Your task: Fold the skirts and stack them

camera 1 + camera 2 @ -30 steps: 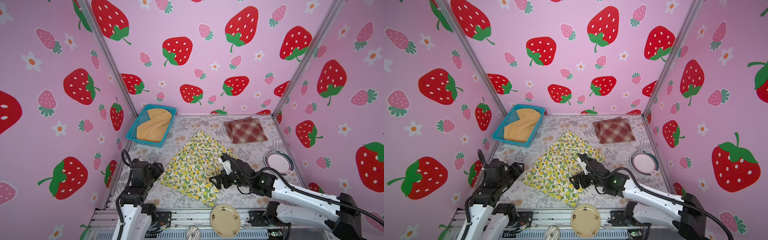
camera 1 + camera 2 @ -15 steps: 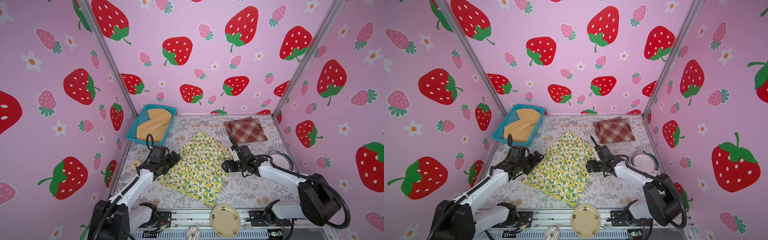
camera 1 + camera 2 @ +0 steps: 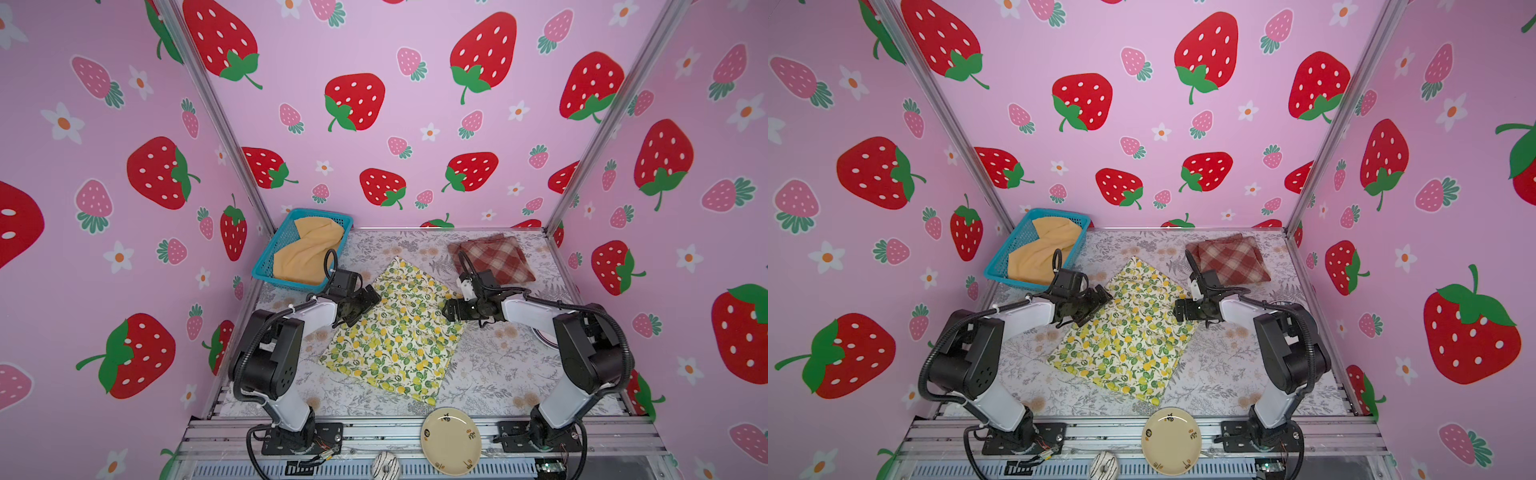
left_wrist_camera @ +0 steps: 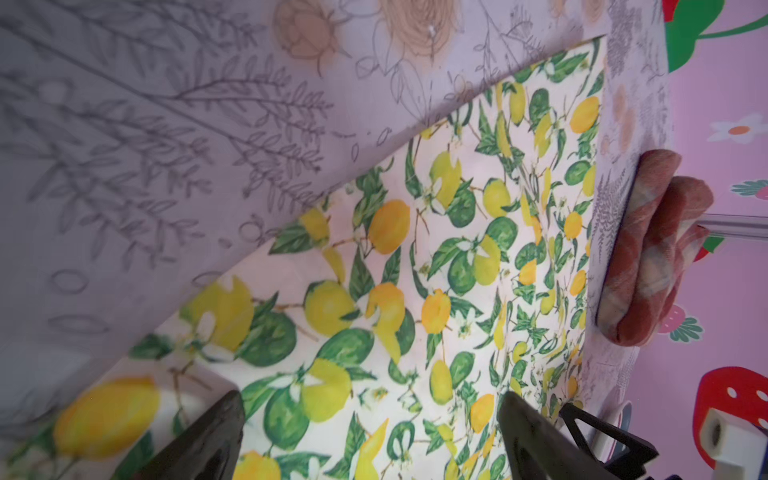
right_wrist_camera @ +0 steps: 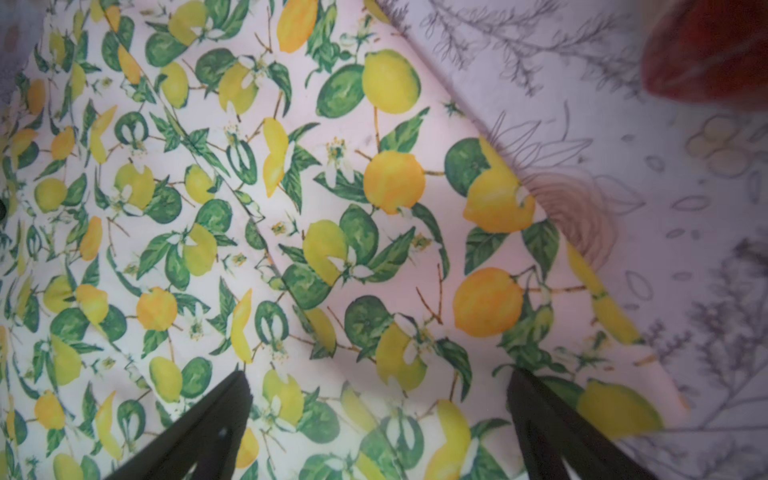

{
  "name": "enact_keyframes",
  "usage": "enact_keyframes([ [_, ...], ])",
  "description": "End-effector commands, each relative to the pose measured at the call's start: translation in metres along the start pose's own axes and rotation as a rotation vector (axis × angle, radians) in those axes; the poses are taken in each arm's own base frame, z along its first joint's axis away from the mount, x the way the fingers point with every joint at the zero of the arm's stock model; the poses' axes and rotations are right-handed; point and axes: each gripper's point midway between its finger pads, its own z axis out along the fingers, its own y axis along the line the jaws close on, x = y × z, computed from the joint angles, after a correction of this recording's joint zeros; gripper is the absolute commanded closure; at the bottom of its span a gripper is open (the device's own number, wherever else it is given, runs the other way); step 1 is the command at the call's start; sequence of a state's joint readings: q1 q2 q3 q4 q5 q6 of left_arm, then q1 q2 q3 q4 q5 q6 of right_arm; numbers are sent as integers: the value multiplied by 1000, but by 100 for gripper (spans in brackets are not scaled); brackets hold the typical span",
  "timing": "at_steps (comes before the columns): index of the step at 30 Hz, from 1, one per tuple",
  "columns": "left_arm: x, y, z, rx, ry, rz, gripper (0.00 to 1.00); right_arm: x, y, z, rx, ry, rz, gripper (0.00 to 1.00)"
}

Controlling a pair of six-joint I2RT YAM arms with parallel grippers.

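Folding step: lemon skirt (image 3: 395,332) lies flat on the tabletop (image 3: 490,365), unfolded. Left pincer (image 3: 368,300) and right pincer (image 3: 448,310), both wide and empty, sit at its opposite edges. Next move likely needs matched edge grips.

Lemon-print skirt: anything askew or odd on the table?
The white lemon-print cloth skirt lies spread flat but diagonal to the floral-print table. The plain mustard-yellow skirt sits crumpled in the blue mesh basket. Nothing looks spilled or damaged.
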State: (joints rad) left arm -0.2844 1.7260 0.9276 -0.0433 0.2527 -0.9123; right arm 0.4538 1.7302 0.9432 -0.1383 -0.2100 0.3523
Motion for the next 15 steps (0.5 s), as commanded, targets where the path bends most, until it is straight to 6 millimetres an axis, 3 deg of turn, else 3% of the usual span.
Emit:
enact_keyframes([
  [1,2,2,24,-38,38,12,4,7,-26,13,69,64,2,0],
  [6,-8,-5,54,-62,58,18,5,-19,-43,20,113,48,1,0],
  [9,-17,-16,63,-52,60,21,5,-41,-49,13,153,2,-16,0],
  [12,-24,-37,54,-1,47,30,6,-62,-40,-7,150,-67,-45,0],
  [15,-27,-59,28,59,29,35,6,-71,-20,-36,154,-139,-107,0],
])
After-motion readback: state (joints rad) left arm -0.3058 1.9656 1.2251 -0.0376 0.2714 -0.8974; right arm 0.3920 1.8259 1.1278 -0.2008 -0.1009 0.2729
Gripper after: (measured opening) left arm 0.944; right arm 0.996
